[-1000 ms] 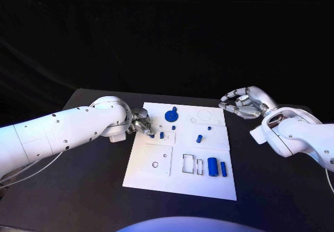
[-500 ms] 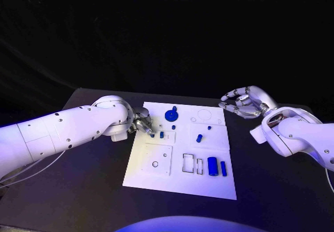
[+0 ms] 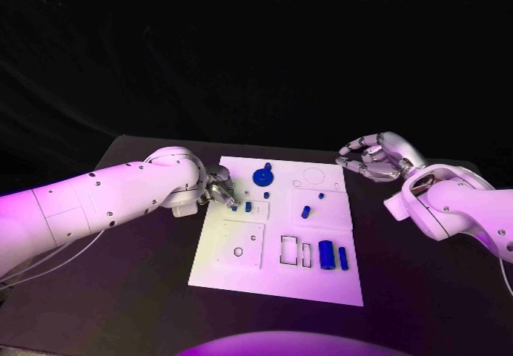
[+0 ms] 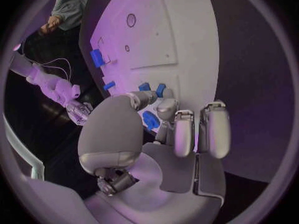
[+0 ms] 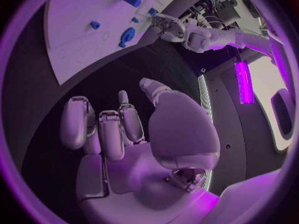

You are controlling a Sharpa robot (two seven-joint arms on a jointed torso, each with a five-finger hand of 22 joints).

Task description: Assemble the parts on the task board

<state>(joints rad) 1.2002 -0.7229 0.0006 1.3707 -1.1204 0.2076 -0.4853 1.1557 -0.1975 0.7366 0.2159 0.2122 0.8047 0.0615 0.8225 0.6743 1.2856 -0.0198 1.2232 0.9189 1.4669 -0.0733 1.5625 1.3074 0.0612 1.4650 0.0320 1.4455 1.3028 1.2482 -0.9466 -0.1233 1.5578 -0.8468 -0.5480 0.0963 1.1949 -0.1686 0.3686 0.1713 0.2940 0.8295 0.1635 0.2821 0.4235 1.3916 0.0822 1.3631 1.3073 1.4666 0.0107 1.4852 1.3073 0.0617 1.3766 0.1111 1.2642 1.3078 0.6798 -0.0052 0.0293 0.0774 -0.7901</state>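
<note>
White task board [image 3: 246,259] sits mid black tabletop [image 3: 128,282], long side running away from the robot. Blue parts on it: a round disc-shaped part [image 3: 263,176] near the far edge, a small peg [image 3: 306,212] around the centre, two cylinders lying [image 3: 326,254] side by side near the right edge toward the robot, and a couple of small blue pieces [image 3: 248,207] close to the left edge. Left hand [image 3: 217,189] is at the board's left edge, fingers [image 4: 167,108] curled down above the board right over those small pieces; left wrist view shows the blue pieces on the board beyond thumb and fingertips, not pinched. Right hand [image 3: 374,158] hovers off the board past its far right corner, above the tabletop, fingers [image 5: 109,129] curled inward, nothing in them. Right wrist view shows the board [image 5: 81,20] well apart from that hand.
</note>
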